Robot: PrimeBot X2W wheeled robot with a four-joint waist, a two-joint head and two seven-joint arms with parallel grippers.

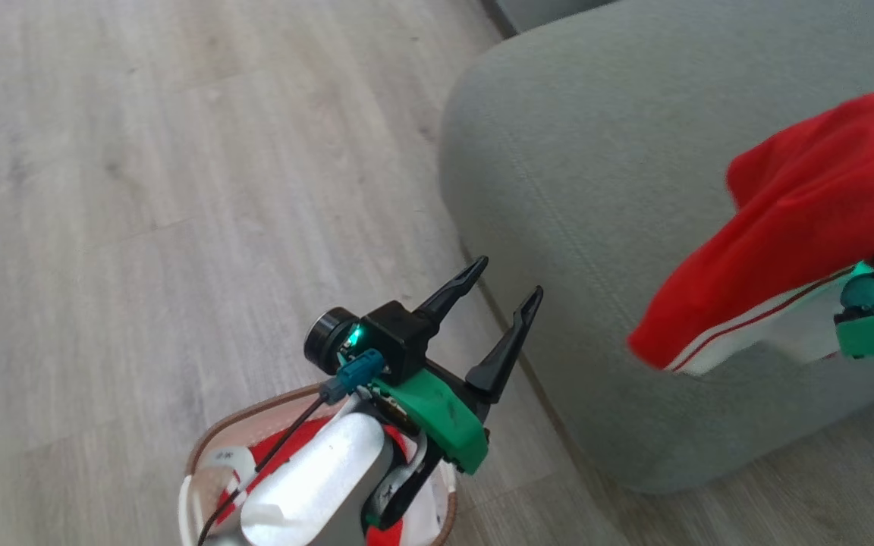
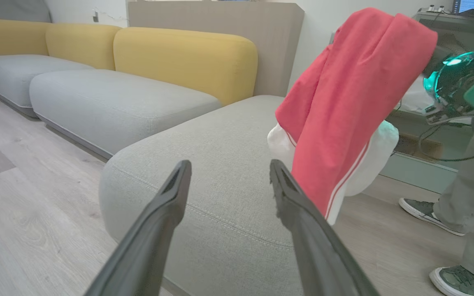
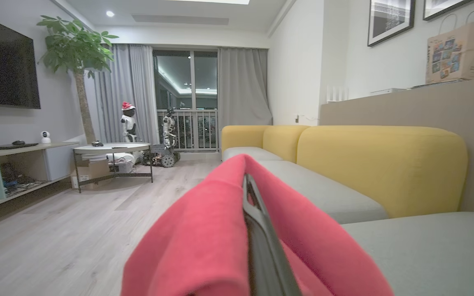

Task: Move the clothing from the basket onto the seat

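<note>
One red piece of clothing (image 1: 809, 220) with white striped trim hangs over the seat (image 1: 581, 174), a big grey-green cushion. My right gripper (image 3: 247, 185) is shut on it, and the cloth (image 3: 204, 238) drapes over both sides of the fingers. At the bottom left, the basket (image 1: 213, 444) stands on the floor with more red and white clothing (image 1: 274, 447) inside, partly hidden by my left forearm. Above the basket and beside the seat's near corner, my left gripper (image 1: 507, 278) is open and holds nothing. The left wrist view shows its fingers (image 2: 171, 197) spread before the seat (image 2: 220, 144) and the hanging garment (image 2: 356, 102).
A person's legs and grey shoes (image 2: 426, 209) stand on the wooden floor just right of the seat. More grey cushions with yellow backs (image 2: 187, 57) run along the wall. Farther off stand a round low table (image 3: 111, 149), a TV shelf and a potted plant.
</note>
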